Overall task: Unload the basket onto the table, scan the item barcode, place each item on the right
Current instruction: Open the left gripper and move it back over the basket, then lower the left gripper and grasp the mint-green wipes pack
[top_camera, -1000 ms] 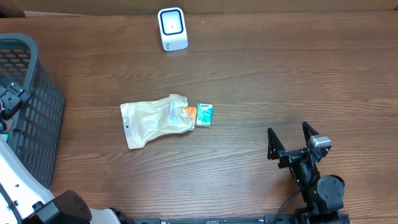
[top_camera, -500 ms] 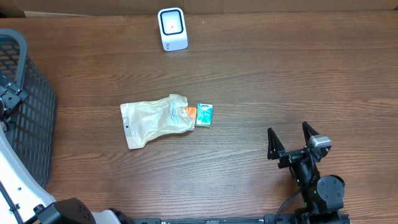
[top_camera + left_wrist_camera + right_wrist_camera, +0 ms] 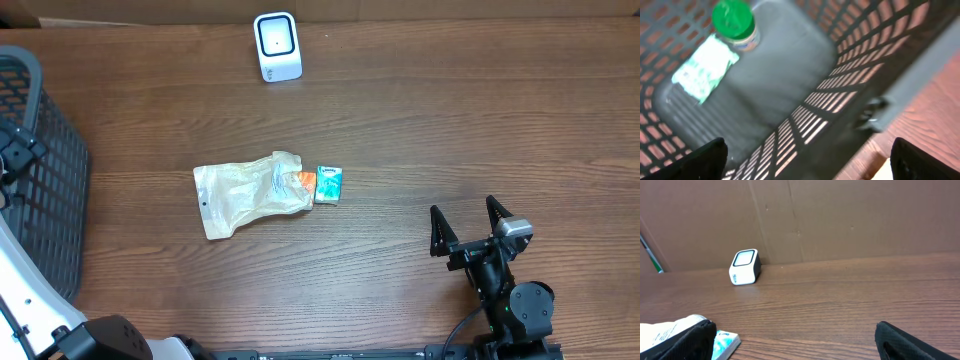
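Both hands are released and empty: the left hand [image 3: 812,162] over the basket [image 3: 855,60], the right hand [image 3: 466,232] at lower right. The bag [image 3: 245,195] lies mid-frame on the surface, just beside a small box [image 3: 329,185]. I reckon a careless grab could crumple its barcode.

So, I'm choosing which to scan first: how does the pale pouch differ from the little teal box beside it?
The pouch is far larger than the teal box. The pouch is crumpled and cream-coloured; the teal box is crisp-edged and bright teal. Both lie flat, side by side, on the table, neither held.
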Available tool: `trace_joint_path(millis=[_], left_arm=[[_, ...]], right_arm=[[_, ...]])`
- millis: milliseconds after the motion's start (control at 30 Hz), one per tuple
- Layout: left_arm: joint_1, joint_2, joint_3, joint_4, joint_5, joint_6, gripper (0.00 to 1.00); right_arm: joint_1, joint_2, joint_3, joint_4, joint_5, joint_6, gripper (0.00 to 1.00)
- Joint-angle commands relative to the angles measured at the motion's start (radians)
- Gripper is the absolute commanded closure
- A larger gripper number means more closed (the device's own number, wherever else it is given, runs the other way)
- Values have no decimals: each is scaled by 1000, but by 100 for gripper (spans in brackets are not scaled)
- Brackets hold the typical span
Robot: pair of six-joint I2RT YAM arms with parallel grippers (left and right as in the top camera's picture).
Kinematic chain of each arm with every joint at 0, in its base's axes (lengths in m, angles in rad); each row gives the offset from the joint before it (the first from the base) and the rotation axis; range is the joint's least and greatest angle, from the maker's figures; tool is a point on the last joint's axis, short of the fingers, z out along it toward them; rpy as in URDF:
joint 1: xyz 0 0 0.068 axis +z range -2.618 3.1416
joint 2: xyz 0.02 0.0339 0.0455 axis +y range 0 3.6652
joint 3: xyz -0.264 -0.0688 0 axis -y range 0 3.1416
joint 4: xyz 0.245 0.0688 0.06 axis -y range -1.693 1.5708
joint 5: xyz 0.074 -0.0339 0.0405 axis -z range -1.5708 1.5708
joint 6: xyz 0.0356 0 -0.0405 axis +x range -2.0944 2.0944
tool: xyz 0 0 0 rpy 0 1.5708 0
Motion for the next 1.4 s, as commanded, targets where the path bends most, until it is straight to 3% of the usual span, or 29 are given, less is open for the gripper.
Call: trace_joint_path(millis=[0, 300, 633, 733, 933, 1000, 1167, 1367], left_arm=[[5, -12, 87, 8, 32, 74, 11], [20, 31, 88, 21, -259, 93, 13], [126, 88, 67, 11, -215, 132, 12], [167, 112, 30, 20, -133, 199, 12], [219, 144, -55, 78, -135, 248, 12], [231, 159, -80, 100, -136, 285, 15], [252, 215, -135, 179, -140, 370, 33], [253, 350, -140, 237, -207, 346, 39]], right_arm=[[-5, -11, -11, 3, -5, 3, 0], [-5, -11, -11, 3, -5, 3, 0], [-5, -11, -11, 3, -5, 3, 0], [-5, -11, -11, 3, -5, 3, 0], [-5, -11, -11, 3, -5, 3, 0], [-5, -11, -11, 3, -5, 3, 0], [-5, -11, -11, 3, -5, 3, 0], [-5, -11, -11, 3, -5, 3, 0]])
